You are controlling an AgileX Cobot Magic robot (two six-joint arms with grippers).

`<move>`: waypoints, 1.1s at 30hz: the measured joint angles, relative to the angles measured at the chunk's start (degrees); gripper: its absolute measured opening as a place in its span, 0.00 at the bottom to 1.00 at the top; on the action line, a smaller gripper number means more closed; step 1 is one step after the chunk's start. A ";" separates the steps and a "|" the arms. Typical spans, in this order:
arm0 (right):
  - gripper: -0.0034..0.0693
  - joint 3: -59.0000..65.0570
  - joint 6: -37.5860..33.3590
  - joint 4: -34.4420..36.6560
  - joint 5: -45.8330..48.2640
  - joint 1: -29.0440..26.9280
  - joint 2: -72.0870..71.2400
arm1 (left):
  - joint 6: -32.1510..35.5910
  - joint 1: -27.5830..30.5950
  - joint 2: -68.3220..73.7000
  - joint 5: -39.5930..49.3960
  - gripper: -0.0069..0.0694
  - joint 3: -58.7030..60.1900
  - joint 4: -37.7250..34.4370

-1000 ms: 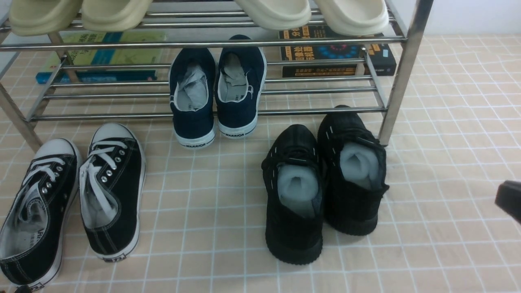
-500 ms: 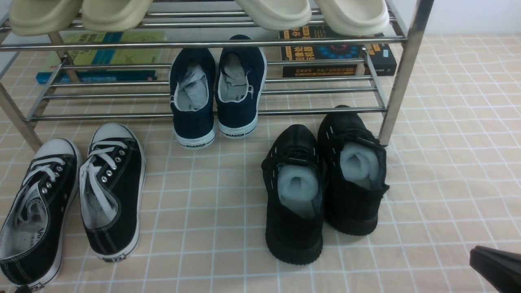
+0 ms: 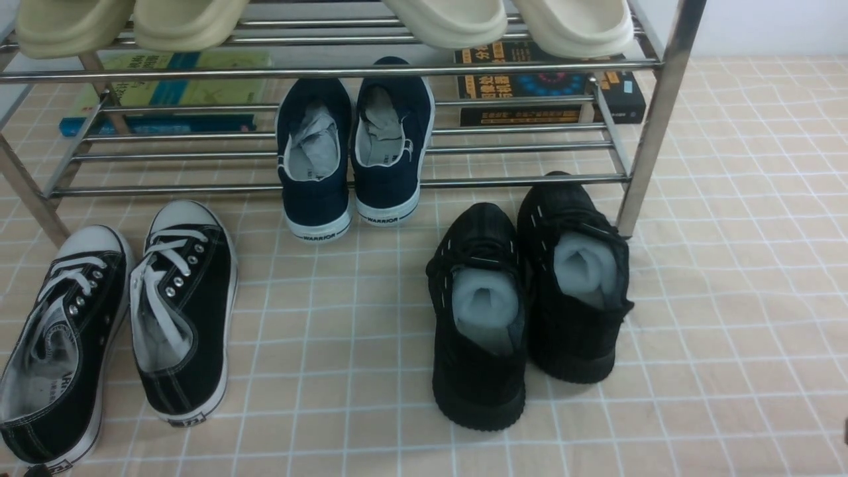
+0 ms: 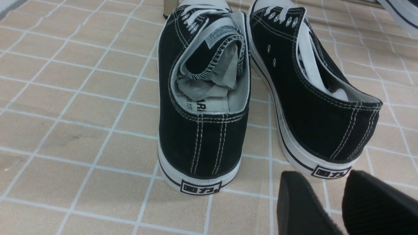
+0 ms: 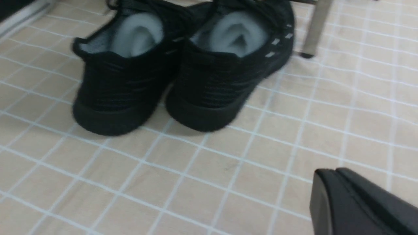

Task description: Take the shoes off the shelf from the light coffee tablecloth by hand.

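The pair of all-black knit shoes (image 3: 523,298) stands on the light coffee tablecloth (image 3: 729,265), heels toward me, toes at the front bar of the chrome shelf (image 3: 344,182) beside its right leg. The right wrist view shows the pair (image 5: 176,65) from behind. My right gripper (image 5: 329,171) is shut and empty, low over the cloth, back and to the right of the shoes; in the front view only a dark sliver shows at the right edge. My left gripper (image 4: 323,174) is open and empty, just behind the heels of the black canvas sneakers.
Black canvas sneakers with white toe caps (image 3: 119,318) lie on the cloth at the left, also in the left wrist view (image 4: 228,91). Navy WARRIOR shoes (image 3: 351,152) sit on the shelf's lower tier. Pale slippers (image 3: 450,20) rest on the top tier. Books (image 3: 550,86) lie behind.
My right gripper has moved down and out past the right edge of the front view. The shoes have not moved.
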 joint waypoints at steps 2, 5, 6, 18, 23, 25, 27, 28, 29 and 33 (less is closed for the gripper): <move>0.06 0.29 0.00 -0.27 1.76 -2.78 -3.22 | 0.00 0.00 0.00 0.00 0.40 0.00 0.00; 0.07 2.49 0.00 -0.33 1.64 -6.73 -8.38 | 0.00 0.00 0.00 0.00 0.40 0.00 0.00; 0.07 3.66 0.00 -0.39 1.39 -7.87 -9.97 | 0.00 0.00 0.00 0.00 0.40 0.00 0.00; 0.08 10.20 6.91 -0.45 -0.12 -11.33 -12.86 | 0.00 0.00 0.00 0.00 0.40 0.00 0.00; 0.09 10.20 7.36 -0.85 -0.05 -13.54 -12.86 | 0.00 0.00 0.00 0.00 0.41 0.00 0.00; 0.10 10.20 7.36 -1.00 -0.05 -14.01 -12.86 | 0.00 0.00 0.00 0.00 0.41 0.00 0.00; 0.10 10.20 7.36 -1.07 -0.05 -14.24 -12.86 | 0.00 0.00 0.00 0.00 0.41 0.00 0.00; 0.10 10.20 7.36 -1.13 -0.05 -14.29 -12.86 | 0.00 0.00 0.00 0.00 0.41 0.00 0.00; 0.10 10.20 7.36 -1.13 -0.05 -14.29 -12.86 | 0.00 0.00 0.00 0.00 0.41 0.00 0.00; 0.11 10.20 7.42 -1.13 -0.05 -14.32 -12.86 | 0.00 0.00 0.00 0.00 0.41 0.00 0.00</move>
